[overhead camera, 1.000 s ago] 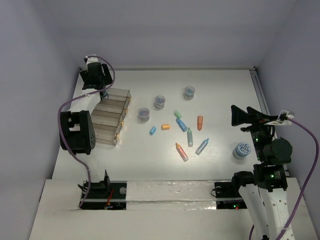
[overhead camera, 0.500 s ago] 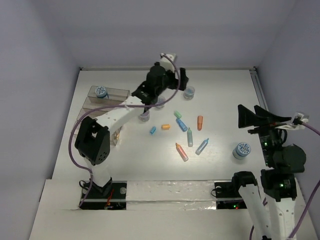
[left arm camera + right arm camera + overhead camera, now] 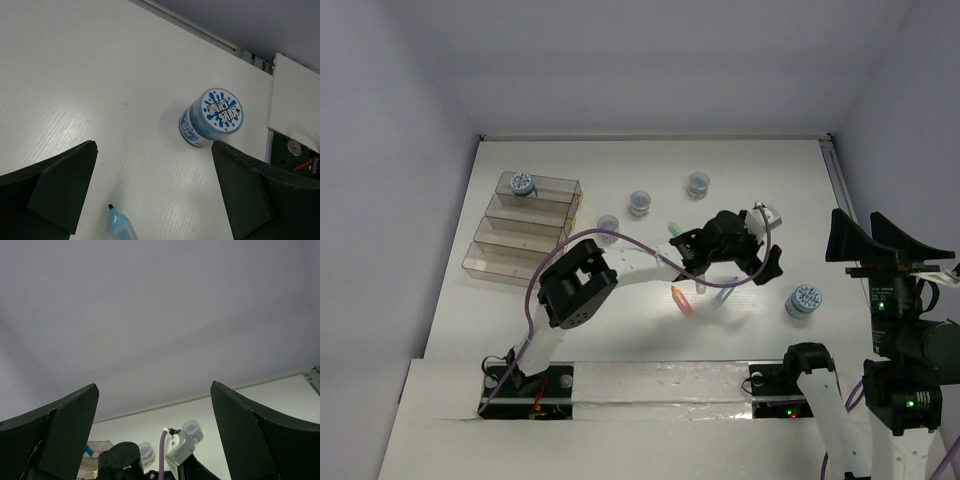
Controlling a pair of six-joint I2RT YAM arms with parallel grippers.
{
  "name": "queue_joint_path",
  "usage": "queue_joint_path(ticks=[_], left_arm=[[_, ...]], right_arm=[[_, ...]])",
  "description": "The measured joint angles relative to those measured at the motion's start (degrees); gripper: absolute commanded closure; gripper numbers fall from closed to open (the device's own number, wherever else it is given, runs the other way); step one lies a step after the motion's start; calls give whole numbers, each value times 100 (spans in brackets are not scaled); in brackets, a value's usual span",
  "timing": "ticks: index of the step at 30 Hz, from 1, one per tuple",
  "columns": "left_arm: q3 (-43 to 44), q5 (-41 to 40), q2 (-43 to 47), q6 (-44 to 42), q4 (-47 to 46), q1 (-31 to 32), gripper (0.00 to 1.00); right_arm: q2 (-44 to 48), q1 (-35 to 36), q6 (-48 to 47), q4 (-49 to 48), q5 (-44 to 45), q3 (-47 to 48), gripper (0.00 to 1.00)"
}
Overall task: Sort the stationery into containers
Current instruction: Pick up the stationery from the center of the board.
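The left gripper hangs wide open over the table, holding nothing. A jar stands just ahead, near the right edge, with bare table around it. A blue pen lies under the gripper. The right gripper is up high, open too. The trays sit far left.

Jar blue-and-white splash-patterned; pen light blue; trays brown-tinted.
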State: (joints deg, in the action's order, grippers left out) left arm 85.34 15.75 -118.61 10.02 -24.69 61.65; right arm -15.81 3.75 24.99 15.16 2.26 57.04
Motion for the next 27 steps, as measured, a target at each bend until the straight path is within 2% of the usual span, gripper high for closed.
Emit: queue_joint_path(ticks=[6,16,21,27], left_arm=[[592,315,-522,-393,341,293,1],[2439,323,-1690,-883,1008,887,1],[3163,101,-2232,-1071,1473,1025,1],[3598,-396,-2691,-1226,1843,1128,1]], right_arm=[[-17,0,-131,179,249,31,0],[-479,0,-111,251,59,31,0],[-566,0,-118,256,-168,31,0],[-564,0,-127,256,-350,28,0]])
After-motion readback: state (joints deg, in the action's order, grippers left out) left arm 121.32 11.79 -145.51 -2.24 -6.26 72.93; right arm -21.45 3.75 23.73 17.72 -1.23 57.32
